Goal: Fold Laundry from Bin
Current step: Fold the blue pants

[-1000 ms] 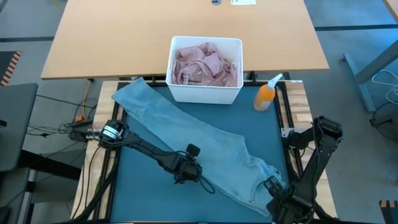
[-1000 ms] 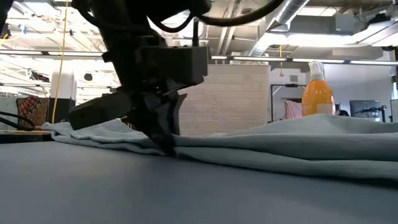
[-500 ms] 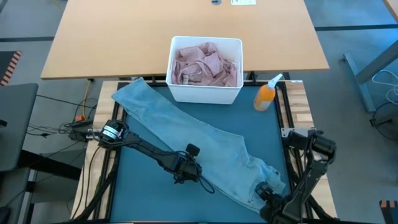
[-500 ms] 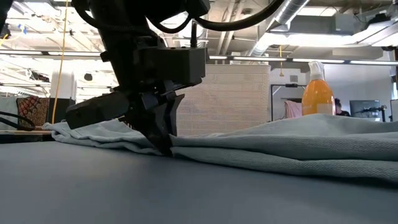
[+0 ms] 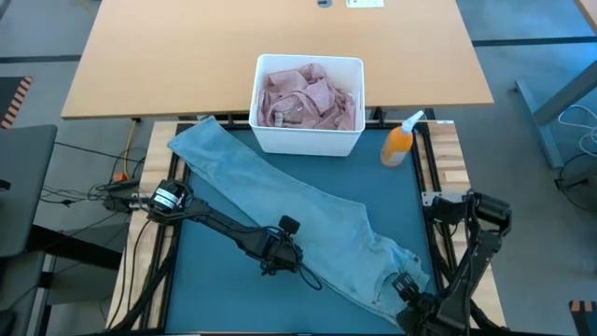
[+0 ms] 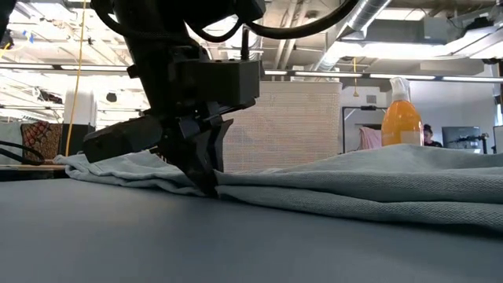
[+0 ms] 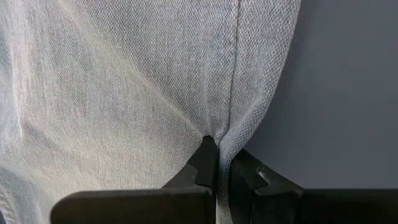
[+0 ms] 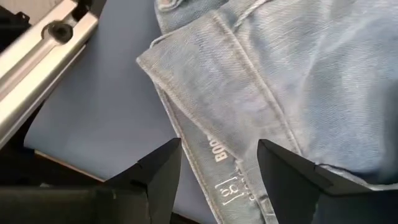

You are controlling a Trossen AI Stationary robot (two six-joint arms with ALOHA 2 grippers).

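Light blue jeans [image 5: 298,210] lie spread slantwise on the teal mat [image 5: 215,294], one leg end at the far left and the waistband [image 8: 205,124] at the near right. My left gripper [image 5: 287,261] is shut on the jeans' near-left long edge, about halfway along. My right gripper [image 5: 403,283] hangs open, pointing down, just over the waistband corner; its fingers [image 8: 158,171] straddle the band without touching. The white bin [image 5: 256,93] stands at the mat's far edge with a pink shirt [image 5: 308,98] bunched inside. My left gripper pinches the seamed side edge of the jeans leg [image 7: 219,127] between its two fingertips. The fingers slant down from the table's left and lie across that edge. The cloth stays on the mat, puckered slightly where the tips [image 6: 206,185] close on it.
An orange spray bottle [image 5: 398,142] stands right of the bin at the mat's far right corner. A metal frame rail [image 8: 43,50] runs along the mat's right side, close to my right gripper. Bare mat lies near and left of the jeans.
My right gripper has come down toward the waistband at the near right, staying open. My left gripper and the jeans have kept still.
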